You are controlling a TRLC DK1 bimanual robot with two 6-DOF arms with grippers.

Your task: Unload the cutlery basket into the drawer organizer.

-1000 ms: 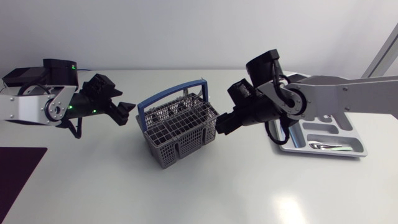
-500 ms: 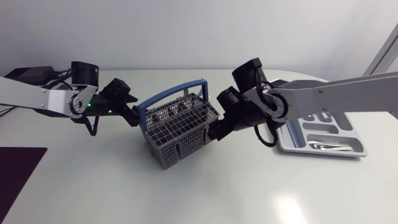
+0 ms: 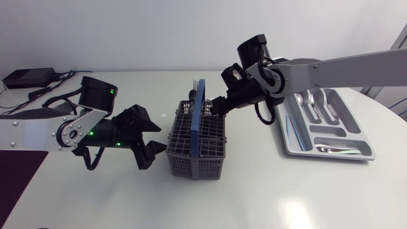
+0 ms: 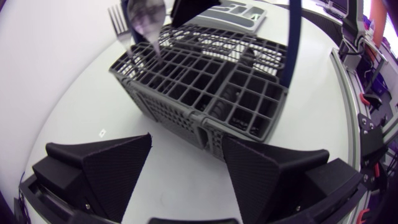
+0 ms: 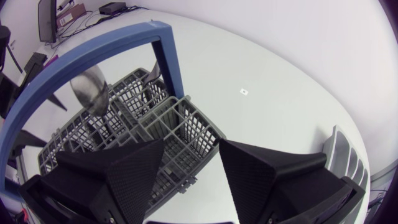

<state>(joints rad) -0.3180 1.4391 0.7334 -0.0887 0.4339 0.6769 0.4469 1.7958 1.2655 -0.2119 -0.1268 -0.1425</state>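
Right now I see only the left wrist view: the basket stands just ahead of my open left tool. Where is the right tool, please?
Observer: The right tool is on the other side of the basket from yours, close to the blue handle.
Operator: Is it gripping something?
Observer: No. In the right wrist view its fingers stand open at the basket's edge and grip nothing.
Operator: And is the organizer still empty?
Observer: No. The organizer lies on the robot's right, past the right tool, and some cutlery already lies in its compartments.
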